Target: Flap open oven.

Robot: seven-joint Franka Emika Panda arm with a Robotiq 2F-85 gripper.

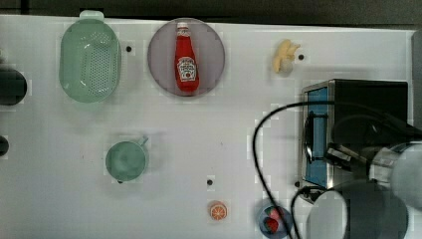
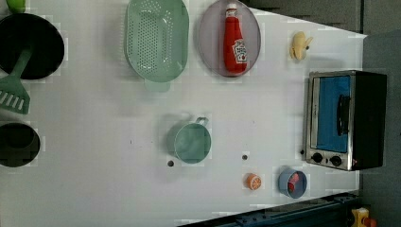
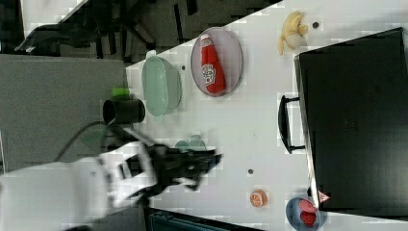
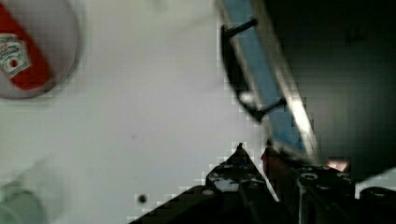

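The oven (image 1: 368, 104) stands at the top view's right, black-topped with a silver front frame. Its blue glass door (image 2: 333, 113) is closed flat against the front, and the curved handle (image 1: 309, 137) runs across it. My gripper (image 1: 332, 151) hovers above the oven's front edge, close to the handle's lower end in the top view. In the wrist view the handle (image 4: 233, 70) lies a short way beyond my gripper (image 4: 254, 149), apart from it. The two fingertips (image 4: 240, 148) stand a narrow gap apart with nothing between them. The right view shows my gripper (image 3: 216, 161) reaching toward the oven (image 3: 356, 125).
A ketchup bottle (image 1: 187, 57) lies on a grey plate (image 1: 161, 74). A green colander (image 1: 89, 59), a green cup (image 1: 126, 160), a banana (image 1: 285, 55), an orange half (image 1: 218, 210) and a blue bowl (image 1: 274, 220) share the white table. A black cable (image 1: 256, 144) loops beside the oven.
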